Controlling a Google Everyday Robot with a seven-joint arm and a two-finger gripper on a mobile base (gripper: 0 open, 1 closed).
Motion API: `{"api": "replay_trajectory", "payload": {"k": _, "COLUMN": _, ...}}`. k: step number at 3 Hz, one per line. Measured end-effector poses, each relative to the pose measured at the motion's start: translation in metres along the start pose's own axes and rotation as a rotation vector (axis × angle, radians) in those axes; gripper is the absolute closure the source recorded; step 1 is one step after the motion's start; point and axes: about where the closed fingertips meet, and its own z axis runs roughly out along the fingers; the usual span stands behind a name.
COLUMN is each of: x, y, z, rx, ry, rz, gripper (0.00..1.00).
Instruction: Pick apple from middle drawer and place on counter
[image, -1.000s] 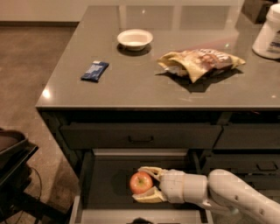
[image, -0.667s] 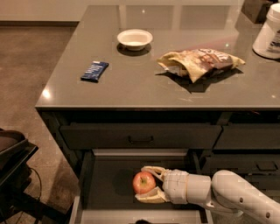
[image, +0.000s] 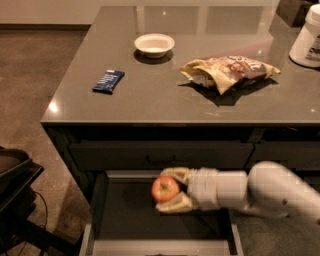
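Observation:
The red apple (image: 164, 188) with yellowish patches is held between the two pale fingers of my gripper (image: 171, 190), which is shut on it. The arm reaches in from the right. The apple hangs above the dark interior of the open middle drawer (image: 130, 215), just below and in front of the counter's front edge. The counter (image: 165, 95) is a glossy grey-brown top spreading across the upper half of the view.
On the counter are a white bowl (image: 154, 44), a blue snack bar (image: 108, 81), a crumpled chip bag (image: 229, 71) and a white jar (image: 307, 37) at the right edge. A handled drawer front (image: 160, 156) sits above the open drawer. A dark object (image: 15, 180) stands at left.
The gripper has lifted the apple up out of the drawer, closer to the counter's front edge.

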Motion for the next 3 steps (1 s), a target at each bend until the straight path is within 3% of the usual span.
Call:
{"api": "replay_trajectory", "payload": {"k": 1, "x": -0.086, "y": -0.049, "z": -0.028, "rx": -0.004, "ry": 0.065, "rz": -0.19, "gripper": 1.0}}
{"api": "replay_trajectory", "payload": {"k": 2, "x": -0.117, "y": -0.068, "z": -0.041, "rx": 0.03, "ry": 0.068, "rz": -0.244, "gripper": 1.0}}
{"api": "replay_trajectory", "payload": {"k": 3, "x": -0.115, "y": -0.067, "z": -0.04, "rx": 0.028, "ry": 0.067, "rz": -0.242, "gripper": 1.0}}
